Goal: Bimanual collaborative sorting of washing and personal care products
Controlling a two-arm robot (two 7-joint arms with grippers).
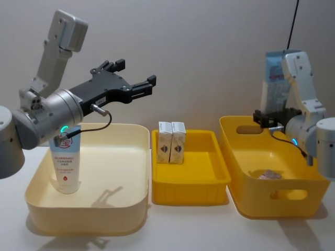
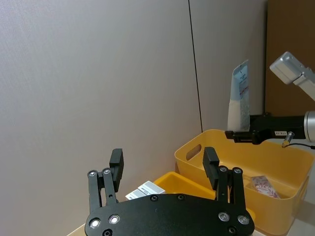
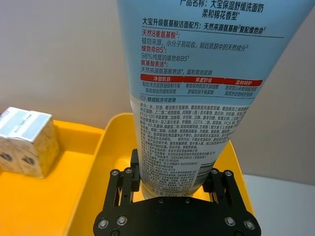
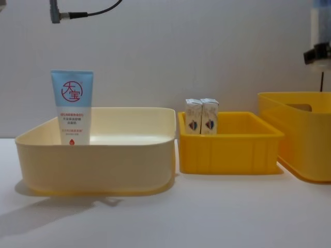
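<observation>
On the white worktop (image 4: 207, 217), a cream bin (image 1: 120, 209) holds one upright squeeze tube (image 1: 66, 162) against its left wall, the rest of its floor bare. The left pincer (image 1: 137, 78) hangs above it, fingers spread wide. Two cream cartons (image 1: 172, 142) stand at the small yellow tray's (image 1: 188, 185) back wall. The right pincer (image 3: 172, 189) grips a second tube (image 3: 189, 98) upright over the large yellow bin (image 1: 272, 196).

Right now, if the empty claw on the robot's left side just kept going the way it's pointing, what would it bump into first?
Probably nothing close. The left gripper, open, points above the bins. In its wrist view the line ahead leads to the bare wall; the held tube lies off to the side.
</observation>
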